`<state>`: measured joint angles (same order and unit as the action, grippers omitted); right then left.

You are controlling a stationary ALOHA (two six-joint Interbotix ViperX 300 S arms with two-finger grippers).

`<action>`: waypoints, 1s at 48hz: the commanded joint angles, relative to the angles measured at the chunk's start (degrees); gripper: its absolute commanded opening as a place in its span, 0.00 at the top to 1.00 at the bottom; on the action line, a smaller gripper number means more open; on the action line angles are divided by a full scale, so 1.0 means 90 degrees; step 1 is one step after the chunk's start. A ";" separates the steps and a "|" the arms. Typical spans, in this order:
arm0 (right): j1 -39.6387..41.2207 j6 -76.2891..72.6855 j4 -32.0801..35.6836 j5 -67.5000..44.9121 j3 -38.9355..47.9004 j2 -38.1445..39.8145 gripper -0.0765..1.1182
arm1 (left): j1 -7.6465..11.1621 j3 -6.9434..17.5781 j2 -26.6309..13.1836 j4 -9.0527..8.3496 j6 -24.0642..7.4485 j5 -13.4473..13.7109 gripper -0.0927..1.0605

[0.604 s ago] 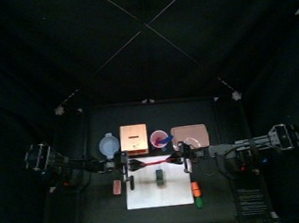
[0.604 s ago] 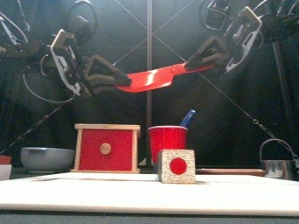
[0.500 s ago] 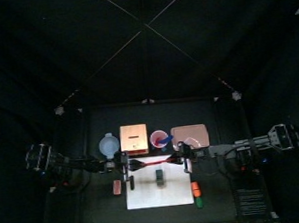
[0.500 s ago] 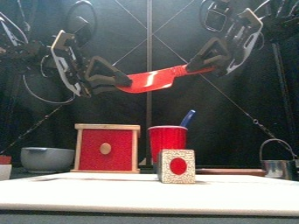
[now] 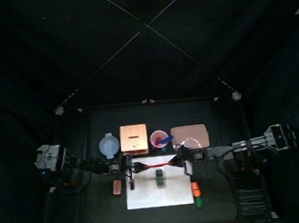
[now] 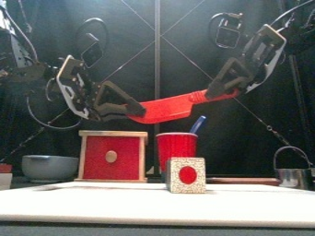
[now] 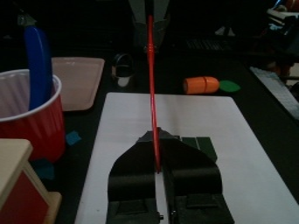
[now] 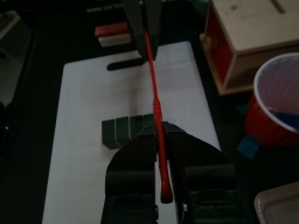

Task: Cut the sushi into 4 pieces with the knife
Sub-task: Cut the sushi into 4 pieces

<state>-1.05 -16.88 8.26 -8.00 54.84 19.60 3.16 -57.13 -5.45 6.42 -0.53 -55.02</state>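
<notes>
Both arms have come down since the earlier frame. The red knife (image 6: 167, 108) now hangs lower over the white cutting board (image 6: 87, 198) and is tilted, its right end the higher one. The left gripper (image 6: 131, 107) is clamped on the knife's left end and the right gripper (image 6: 215, 91) on its right end. The sushi roll (image 6: 186, 174) lies unmoved on the board, whole, below the knife and apart from it.

Red cup (image 6: 176, 148) and box (image 6: 112, 155) behind sushi (image 6: 186, 174)
</notes>
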 commanded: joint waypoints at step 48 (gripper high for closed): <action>-0.0029 -0.0010 -0.0215 0.0000 -0.0107 -0.0938 0.85 | 0.0225 0.0508 -0.0703 0.0322 0.0059 -0.0176 0.70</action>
<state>-1.49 -16.79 6.50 -7.47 55.11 10.81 5.45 -55.02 -12.13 8.79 -0.09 -55.11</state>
